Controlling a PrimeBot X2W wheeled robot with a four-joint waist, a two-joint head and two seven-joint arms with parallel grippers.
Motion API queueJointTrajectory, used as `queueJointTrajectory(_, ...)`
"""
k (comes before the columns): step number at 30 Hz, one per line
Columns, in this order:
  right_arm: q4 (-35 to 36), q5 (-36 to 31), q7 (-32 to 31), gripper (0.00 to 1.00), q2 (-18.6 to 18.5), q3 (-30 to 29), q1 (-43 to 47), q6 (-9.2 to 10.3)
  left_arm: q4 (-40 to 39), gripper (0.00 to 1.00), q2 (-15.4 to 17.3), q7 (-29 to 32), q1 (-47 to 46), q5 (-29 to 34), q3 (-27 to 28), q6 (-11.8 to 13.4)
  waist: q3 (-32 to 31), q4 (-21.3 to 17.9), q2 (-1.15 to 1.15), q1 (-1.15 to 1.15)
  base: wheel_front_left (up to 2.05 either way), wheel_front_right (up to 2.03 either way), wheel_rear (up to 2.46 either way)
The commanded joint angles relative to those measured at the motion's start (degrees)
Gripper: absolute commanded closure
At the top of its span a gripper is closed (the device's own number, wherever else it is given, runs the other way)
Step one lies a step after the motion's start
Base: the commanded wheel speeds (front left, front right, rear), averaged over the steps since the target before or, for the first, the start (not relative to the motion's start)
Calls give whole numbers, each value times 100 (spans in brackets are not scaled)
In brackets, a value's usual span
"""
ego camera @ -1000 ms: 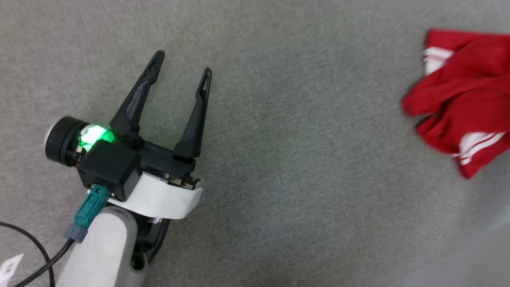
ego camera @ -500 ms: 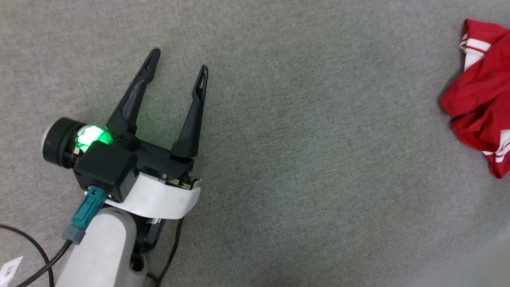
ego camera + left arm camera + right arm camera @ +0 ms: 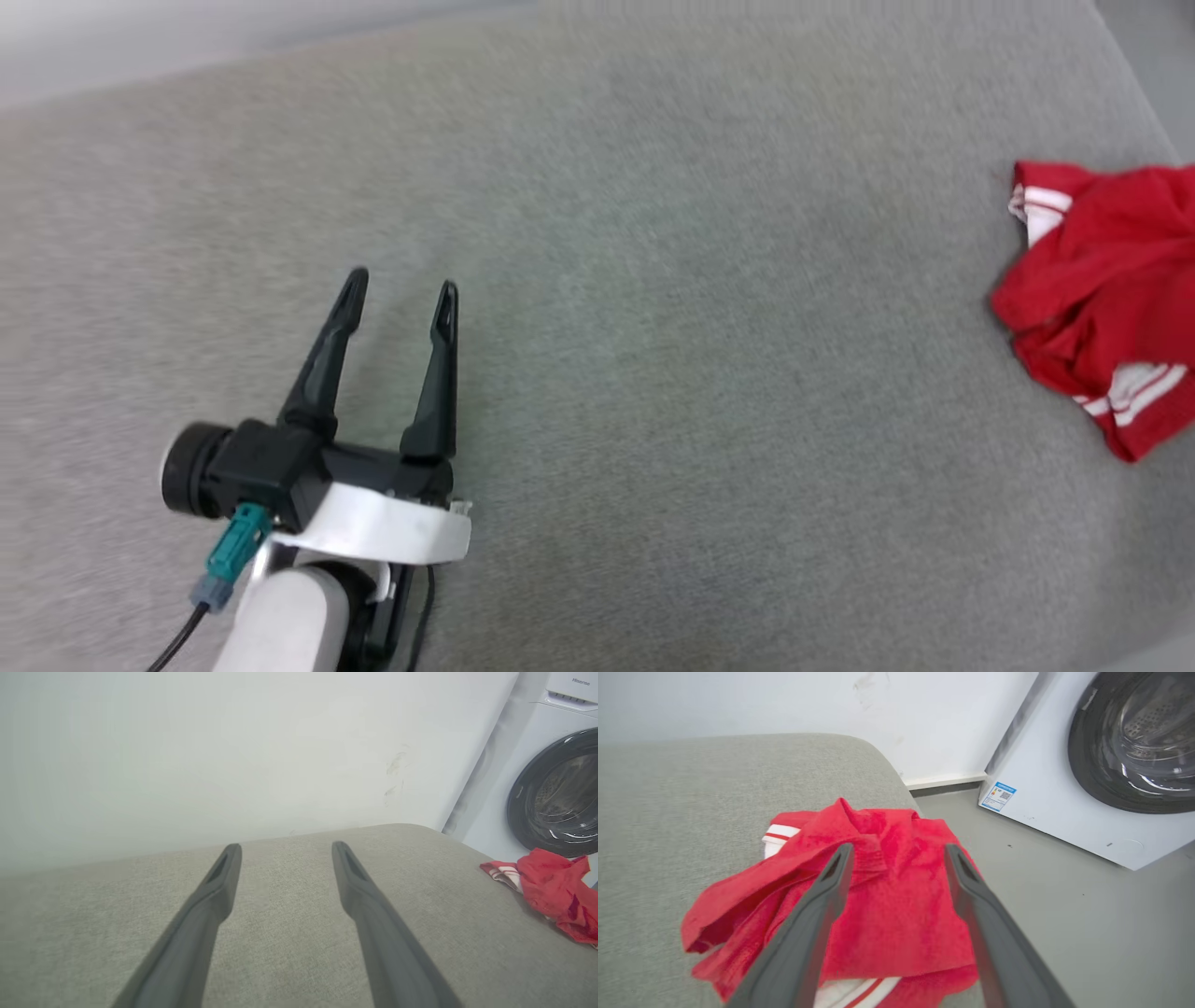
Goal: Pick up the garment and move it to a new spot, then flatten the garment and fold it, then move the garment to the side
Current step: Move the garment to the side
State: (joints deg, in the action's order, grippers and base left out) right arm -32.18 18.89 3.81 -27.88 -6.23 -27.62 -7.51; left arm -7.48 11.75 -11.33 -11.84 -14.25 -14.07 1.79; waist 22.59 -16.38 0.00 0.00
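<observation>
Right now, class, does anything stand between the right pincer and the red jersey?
Nothing visible does. The open right pincer points straight at the crumpled red jersey on the grey padded surface, with nothing between them.

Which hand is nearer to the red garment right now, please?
Right. The right hand is open right at the crumpled garment, its fingers framing the red cloth. The left hand, also open, is well away across the grey surface.

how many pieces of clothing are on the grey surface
1: the red garment, crumpled at the right edge of the grey surface, on the side nearest the washing machine. Its folds could hide something smaller.
</observation>
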Motion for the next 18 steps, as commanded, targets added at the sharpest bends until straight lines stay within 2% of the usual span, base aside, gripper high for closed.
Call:
queueJointTrajectory(1, 189, 57, 43, 0, 115, 61, 243, 4, 68, 0, -48, -56, 120, -42, 24, 46, -424, 351, 0, 0, 0, 0, 0)
queueJointTrajectory(8, 1179, 136, -21, 0, 667, 289, 1170, 4, 415, 0, -169, -184, 410, -179, 67, 149, -899, 845, 0, 0, 0, 0, 0)
queueJointTrajectory(18, 2509, -182, -107, 0, 1418, 719, 1838, 4, 874, 0, -149, -316, 599, -273, 262, 233, -1320, 1417, 0, 0, 0, 0, 0)
